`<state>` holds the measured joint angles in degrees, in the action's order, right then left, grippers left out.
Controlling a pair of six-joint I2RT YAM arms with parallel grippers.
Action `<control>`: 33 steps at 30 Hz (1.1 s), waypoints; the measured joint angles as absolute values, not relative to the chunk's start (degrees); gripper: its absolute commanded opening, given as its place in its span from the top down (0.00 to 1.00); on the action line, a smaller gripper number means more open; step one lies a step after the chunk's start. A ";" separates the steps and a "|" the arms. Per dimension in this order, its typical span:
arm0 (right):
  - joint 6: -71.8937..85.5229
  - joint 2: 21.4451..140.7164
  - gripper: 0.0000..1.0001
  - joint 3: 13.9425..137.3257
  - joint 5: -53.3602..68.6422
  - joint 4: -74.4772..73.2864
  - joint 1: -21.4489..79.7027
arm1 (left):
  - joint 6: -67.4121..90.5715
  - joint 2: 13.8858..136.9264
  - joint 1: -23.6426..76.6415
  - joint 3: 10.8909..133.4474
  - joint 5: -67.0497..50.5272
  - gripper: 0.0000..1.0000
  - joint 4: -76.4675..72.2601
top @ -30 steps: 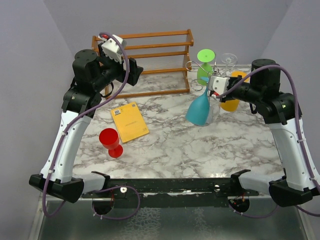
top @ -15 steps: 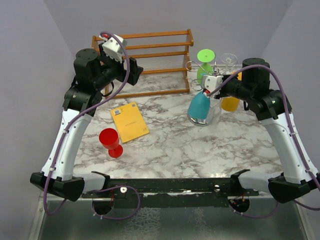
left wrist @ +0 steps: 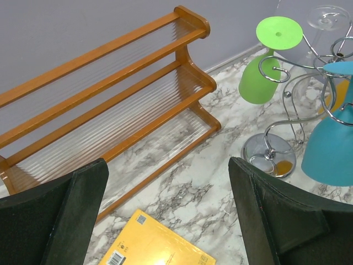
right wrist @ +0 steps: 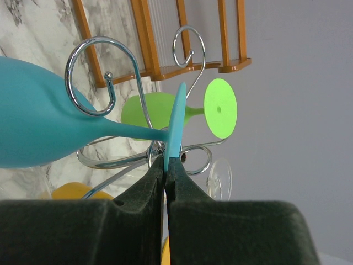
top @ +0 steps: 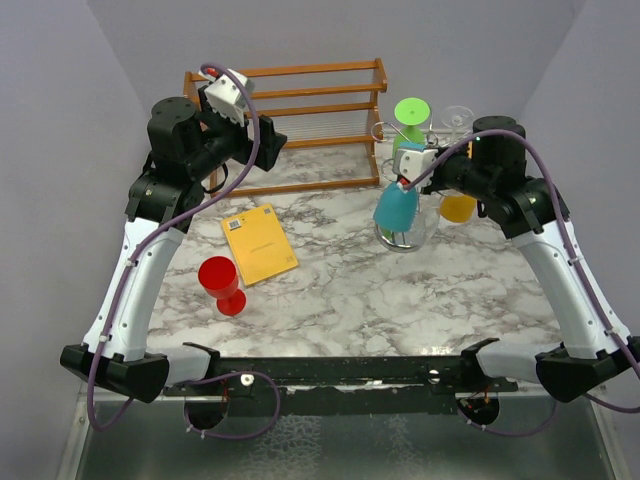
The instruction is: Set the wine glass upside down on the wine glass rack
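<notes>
Right end effector point(right wrist: 165, 165): clamped narrow on the foot rim of the teal plastic wine glass point(right wrist: 33, 132). The glass hangs bowl-down among the curled arms of the silver wire wine glass rack point(left wrist: 269, 155), above its disc base. Left end effector point(left wrist: 165, 221): spread wide, empty, well apart.

Step judged in hand: hanging. Whether the stem sits inside a wire curl cannot be told.

Next move calls for seating the foot on the wire, then a gentle release. An inverted green wine glass point(left wrist: 259, 83) hangs close by.
</notes>
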<state>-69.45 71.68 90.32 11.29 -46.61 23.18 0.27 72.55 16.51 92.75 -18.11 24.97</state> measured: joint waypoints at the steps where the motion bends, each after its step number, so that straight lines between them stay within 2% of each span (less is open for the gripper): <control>1: -69.52 71.92 0.99 90.02 10.98 -46.19 23.33 | 0.27 72.55 16.51 92.75 -18.17 0.06 24.97; 16: -69.30 73.49 0.99 89.43 10.39 -42.57 24.73 | 0.19 72.55 16.47 92.75 -18.65 0.06 24.97; 33: -67.00 74.52 0.99 90.63 15.79 -42.81 26.17 | -0.84 72.55 16.45 92.75 -18.85 0.06 24.99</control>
